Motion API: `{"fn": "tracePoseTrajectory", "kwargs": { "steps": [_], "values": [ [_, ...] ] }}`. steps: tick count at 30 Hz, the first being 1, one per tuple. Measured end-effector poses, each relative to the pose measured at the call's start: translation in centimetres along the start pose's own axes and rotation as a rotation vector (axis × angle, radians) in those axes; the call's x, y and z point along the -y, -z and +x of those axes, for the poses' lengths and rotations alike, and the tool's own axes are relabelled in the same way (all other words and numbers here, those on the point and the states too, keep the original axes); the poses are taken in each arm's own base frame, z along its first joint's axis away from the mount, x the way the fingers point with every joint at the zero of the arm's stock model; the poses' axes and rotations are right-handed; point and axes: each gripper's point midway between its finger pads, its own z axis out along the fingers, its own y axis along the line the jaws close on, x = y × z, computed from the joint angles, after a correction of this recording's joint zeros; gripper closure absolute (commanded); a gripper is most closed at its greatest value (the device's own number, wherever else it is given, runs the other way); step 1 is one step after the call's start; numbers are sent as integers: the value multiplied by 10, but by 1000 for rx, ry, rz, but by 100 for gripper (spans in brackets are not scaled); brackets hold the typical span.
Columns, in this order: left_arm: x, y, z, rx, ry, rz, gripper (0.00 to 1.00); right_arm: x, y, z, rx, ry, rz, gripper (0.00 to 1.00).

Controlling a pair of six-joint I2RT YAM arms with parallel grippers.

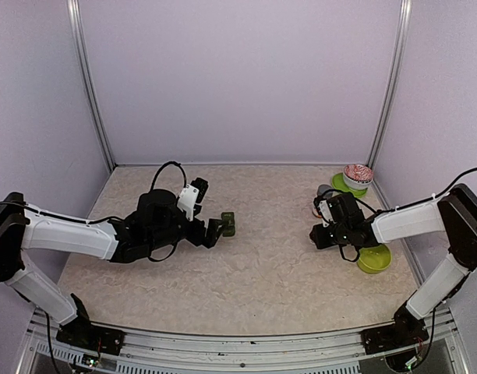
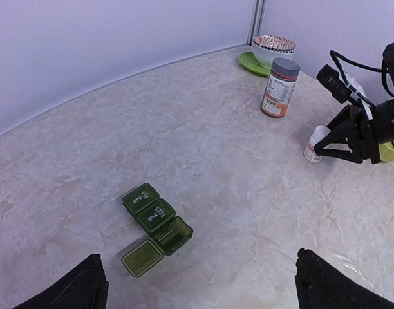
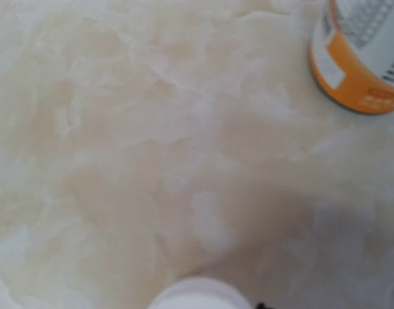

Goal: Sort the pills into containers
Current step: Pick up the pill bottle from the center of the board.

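A green pill organizer (image 2: 157, 225) lies on the table with two lids shut and the nearest compartment open and empty. It also shows in the top view (image 1: 228, 224). My left gripper (image 2: 200, 290) is open and empty, just short of it, also in the top view (image 1: 217, 231). My right gripper (image 2: 320, 147) is closed around a small white bottle (image 2: 315, 141) standing on the table. The bottle's top fills the bottom edge of the right wrist view (image 3: 197, 295). No loose pills show.
An orange bottle with a grey cap (image 2: 279, 87) stands just behind the white bottle, also in the right wrist view (image 3: 358, 58). A patterned bowl (image 1: 357, 174) on a green saucer sits at the back right. A lime bowl (image 1: 374, 259) lies by the right arm.
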Motion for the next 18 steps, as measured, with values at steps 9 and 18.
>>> {"fn": "tracePoseTrajectory", "kwargs": {
  "steps": [9, 18],
  "values": [
    [-6, -1, -9, 13, 30, -28, 1, -47, 2, -20, 33, 148, -126, 72],
    [-30, 8, -22, 52, 88, -131, 1, -129, -6, -21, 32, 341, -278, 71]
  ]
}}
